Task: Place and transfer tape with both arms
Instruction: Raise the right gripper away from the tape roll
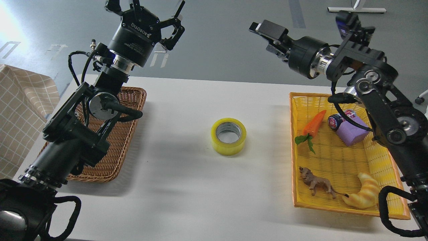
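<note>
The tape (pixel 228 135), a yellow roll with a grey-white core, lies flat on the white table (pixel 187 187), midway between the two baskets. Nothing touches it. My left gripper (pixel 147 11) is raised high above the far left of the table, over the wicker basket, with its fingers spread open and empty. My right gripper (pixel 265 29) is raised high above the far right of the table, well up and to the right of the tape. It holds nothing. Its fingers are seen from the side and I cannot tell them apart.
A brown wicker basket (pixel 133 100) sits at the left under my left arm. A yellow basket (pixel 292 150) at the right holds a carrot (pixel 314 123), a purple block with a can (pixel 347 129), a lion toy (pixel 316 184) and a croissant toy (pixel 364 195). A checked cloth (pixel 20 110) hangs beyond the left edge.
</note>
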